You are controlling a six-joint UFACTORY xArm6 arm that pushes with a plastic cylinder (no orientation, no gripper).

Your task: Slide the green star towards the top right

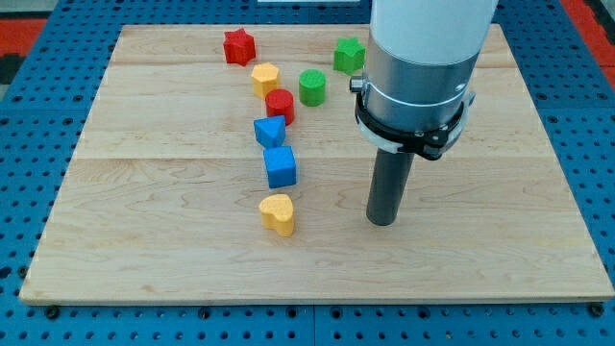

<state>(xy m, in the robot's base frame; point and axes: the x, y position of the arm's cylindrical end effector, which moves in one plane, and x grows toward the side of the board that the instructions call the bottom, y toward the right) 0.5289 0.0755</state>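
Note:
The green star (349, 54) lies near the view's top, just left of the arm's white body. My tip (381, 221) rests on the wooden board (144, 211) well below the star, toward the view's bottom and slightly right of it, touching no block. The nearest block to the tip is the yellow heart (278, 213), off to its left.
A green cylinder (312, 87) lies below-left of the star. A red star (238, 46), a yellow block (265, 78), a red cylinder (281, 105), a blue triangular block (269, 132) and a blue cube (281, 166) run down the middle-left.

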